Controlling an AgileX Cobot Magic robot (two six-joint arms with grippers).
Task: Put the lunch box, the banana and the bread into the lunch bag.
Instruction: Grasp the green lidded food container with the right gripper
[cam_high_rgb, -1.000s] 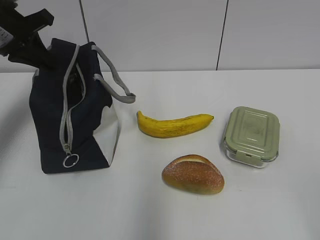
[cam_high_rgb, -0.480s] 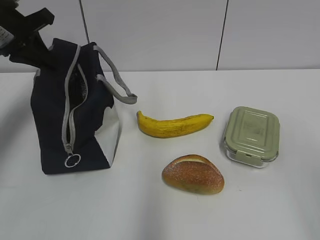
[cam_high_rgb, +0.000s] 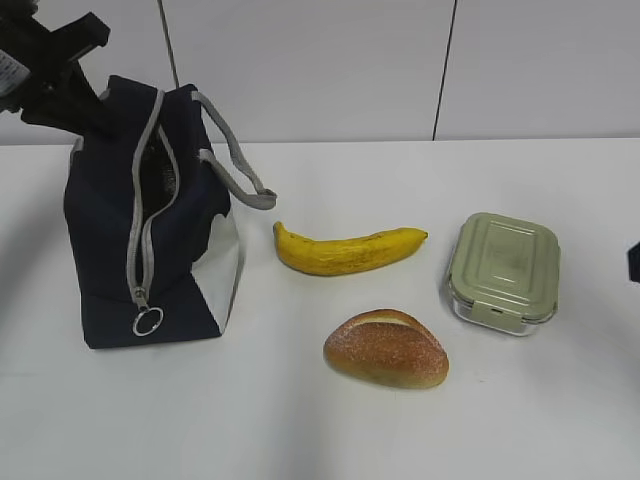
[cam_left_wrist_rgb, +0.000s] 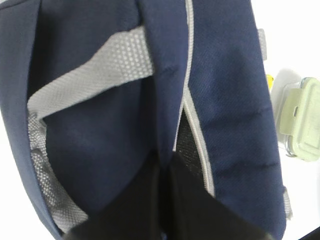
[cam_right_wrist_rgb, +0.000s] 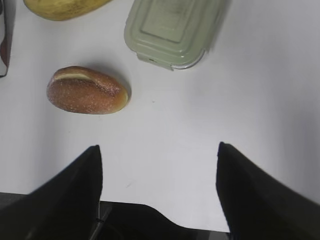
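Observation:
The navy lunch bag (cam_high_rgb: 100, 230) stands at the left with its zipper undone down the front. My left gripper (cam_high_rgb: 88, 108) is shut on the fabric at the bag's top back corner. In the left wrist view its jaws (cam_left_wrist_rgb: 166, 167) pinch a fold of the lunch bag (cam_left_wrist_rgb: 225, 100) beside the grey zipper edge. The banana (cam_high_rgb: 345, 250), the bread (cam_high_rgb: 386, 350) and the green-lidded lunch box (cam_high_rgb: 502, 270) lie on the table to the right of the bag. My right gripper (cam_right_wrist_rgb: 157, 155) hangs open over bare table, with the bread (cam_right_wrist_rgb: 86, 91) and the lunch box (cam_right_wrist_rgb: 170, 27) ahead of it.
A grey strap handle (cam_high_rgb: 235, 170) droops from the bag toward the banana. The zipper's ring pull (cam_high_rgb: 147, 321) hangs low on the bag's front. A white wall stands behind the white table (cam_high_rgb: 300, 430). A dark sliver of the right arm (cam_high_rgb: 634, 262) shows at the right edge.
The bag's top and ring pull have shifted slightly to the right under the left gripper's hold. A dark piece of the right arm has come in at the right edge.

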